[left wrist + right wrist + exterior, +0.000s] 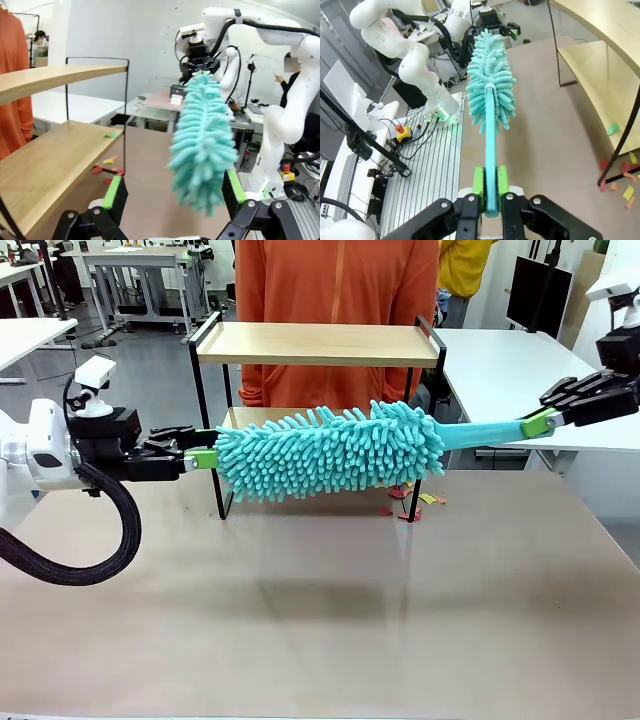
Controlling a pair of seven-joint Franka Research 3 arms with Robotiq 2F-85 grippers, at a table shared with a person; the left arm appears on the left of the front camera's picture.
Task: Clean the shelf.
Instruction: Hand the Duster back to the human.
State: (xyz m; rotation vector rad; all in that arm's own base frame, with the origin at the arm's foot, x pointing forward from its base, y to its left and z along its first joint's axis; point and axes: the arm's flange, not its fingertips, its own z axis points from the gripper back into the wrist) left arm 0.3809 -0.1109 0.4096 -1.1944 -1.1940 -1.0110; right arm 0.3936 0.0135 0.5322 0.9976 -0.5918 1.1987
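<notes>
Left wrist view: paper scrap point(112, 135) on shelf point(50, 165) lower board.

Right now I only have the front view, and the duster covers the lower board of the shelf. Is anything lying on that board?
Observer: Yes. The left wrist view shows one green scrap on the lower board, near its end.
Operator: Is the duster touching that board?
Observer: No. It hangs clear of it, over the table.
Operator: Is the left gripper holding its tip?
Observer: No. It is open, with the tip between its fingers.
</notes>
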